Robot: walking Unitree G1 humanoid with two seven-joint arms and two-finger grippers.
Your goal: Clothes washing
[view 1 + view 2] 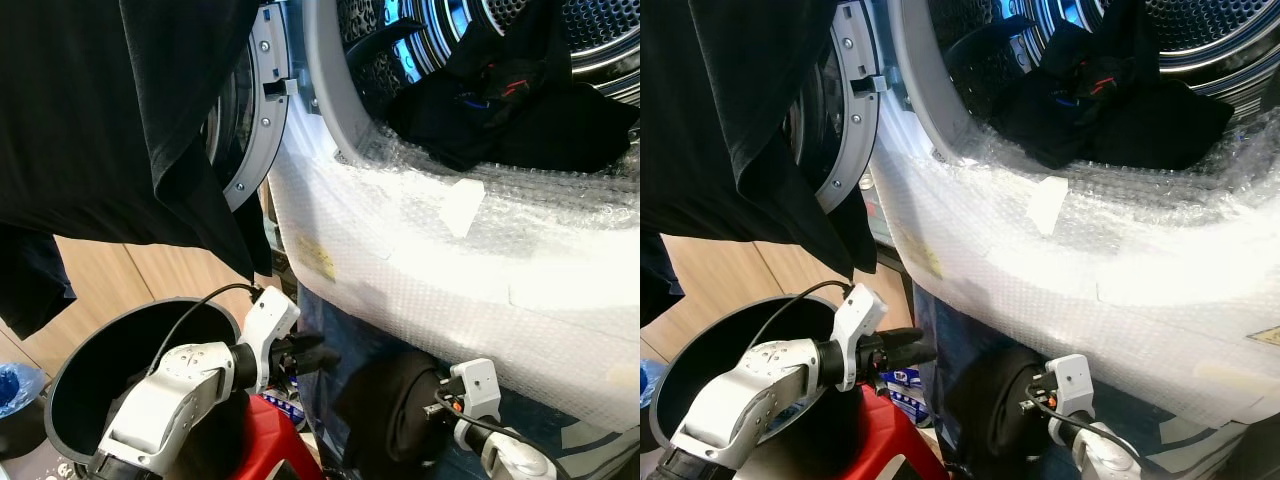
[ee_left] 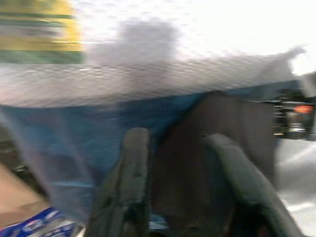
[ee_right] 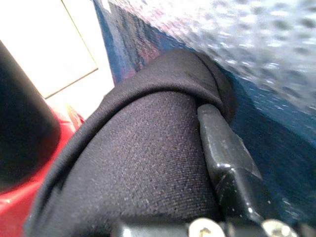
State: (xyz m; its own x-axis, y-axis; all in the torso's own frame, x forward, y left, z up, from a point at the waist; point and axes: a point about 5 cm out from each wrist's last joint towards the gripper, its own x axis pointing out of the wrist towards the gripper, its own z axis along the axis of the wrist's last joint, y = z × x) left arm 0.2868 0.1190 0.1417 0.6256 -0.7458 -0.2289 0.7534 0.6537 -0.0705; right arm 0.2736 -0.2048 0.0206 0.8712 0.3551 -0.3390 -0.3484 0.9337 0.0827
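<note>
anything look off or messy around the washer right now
The washing machine's front is wrapped in bubble wrap, odd for a machine in use. Dark clothes spill from the drum over its lip. The right gripper is holding a black garment.

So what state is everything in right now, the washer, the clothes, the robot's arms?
Washer door: swung open.
Drum: partly loaded with dark clothes.
Black basket: upright beside the machine.
Black garment: bunched, held in the right gripper.
Left gripper: jaws open, empty.
Hanging black shirt: draped near the door.
</note>
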